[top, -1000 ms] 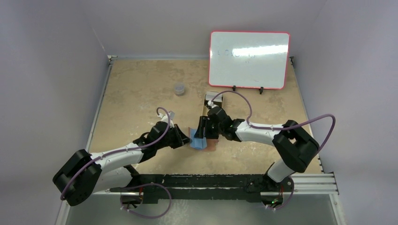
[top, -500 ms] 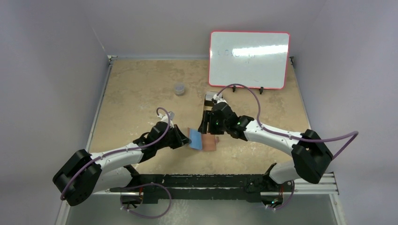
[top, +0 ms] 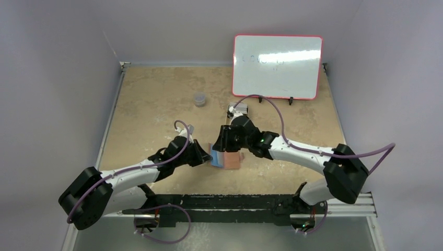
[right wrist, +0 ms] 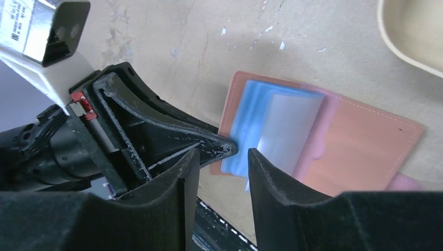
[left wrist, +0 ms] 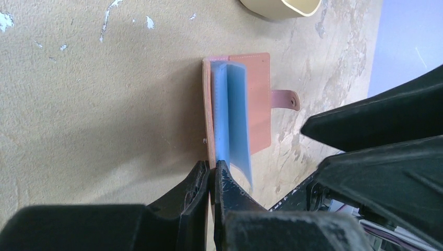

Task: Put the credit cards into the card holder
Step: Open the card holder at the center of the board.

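Inside card holder (left wrist: 258,99), credit cards (left wrist: 232,110)

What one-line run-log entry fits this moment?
left gripper: shut on card holder edge | right gripper: open, above holder | sleeves: blue, in open holder

left arm (top: 130,172) and right arm (top: 303,151) extended forward and inward, wrists nearly meeting. left gripper (left wrist: 210,172) was clamped on the card holder (left wrist: 258,104) edge. right gripper (right wrist: 222,154) pointed downward, fingers spread apart.
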Controlling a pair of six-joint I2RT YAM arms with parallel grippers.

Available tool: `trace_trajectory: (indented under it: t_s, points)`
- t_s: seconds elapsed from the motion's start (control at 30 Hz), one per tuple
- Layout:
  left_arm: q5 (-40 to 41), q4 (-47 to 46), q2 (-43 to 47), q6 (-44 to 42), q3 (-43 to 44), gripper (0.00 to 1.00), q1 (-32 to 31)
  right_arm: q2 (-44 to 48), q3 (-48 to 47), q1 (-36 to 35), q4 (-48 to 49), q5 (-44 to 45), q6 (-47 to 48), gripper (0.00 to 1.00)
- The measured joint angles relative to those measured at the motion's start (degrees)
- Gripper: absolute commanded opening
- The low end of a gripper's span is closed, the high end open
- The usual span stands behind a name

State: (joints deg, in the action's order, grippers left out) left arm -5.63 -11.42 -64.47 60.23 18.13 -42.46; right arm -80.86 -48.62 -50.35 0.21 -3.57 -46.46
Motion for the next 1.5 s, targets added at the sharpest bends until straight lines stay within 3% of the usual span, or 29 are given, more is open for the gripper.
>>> trace_trajectory:
  t_s: [0.13, 0.47, 0.8, 1.0, 1.27, 1.5]
  points:
    - [0.0, 0.22, 0.35, 0.0, 0.0, 0.0, -0.04, -3.56, -1.03, -0.66, 0.63, -0.13, -0.26, 0.49]
    - [0.15, 0.37, 1.18, 0.0, 0.0, 0.0, -0.22, -9.35, -3.23, -0.66, -2.97, 4.42, 0.24, 0.5]
    - [0.98, 1.14, 1.18, -0.07, 0.0, 0.0, -0.37, -10.73, -4.07, -0.66, -7.98, 8.9, 0.59, 0.43]
    - [1.68, 2.45, 1.97, -0.04, 0.0, 0.12, -0.37, -8.74, -0.98, -0.66, -9.7, 11.52, 0.57, 0.37]
    - [1.88, 2.21, 2.12, 0.15, 0.0, 0.36, -0.37, -8.61, 1.75, -0.66, -9.73, 13.2, 0.39, 0.34]
    - [1.95, 1.79, 0.66, 0.11, 0.04, 0.38, -0.37, -8.28, 2.21, -0.66, -9.27, 13.42, 0.42, 0.33]
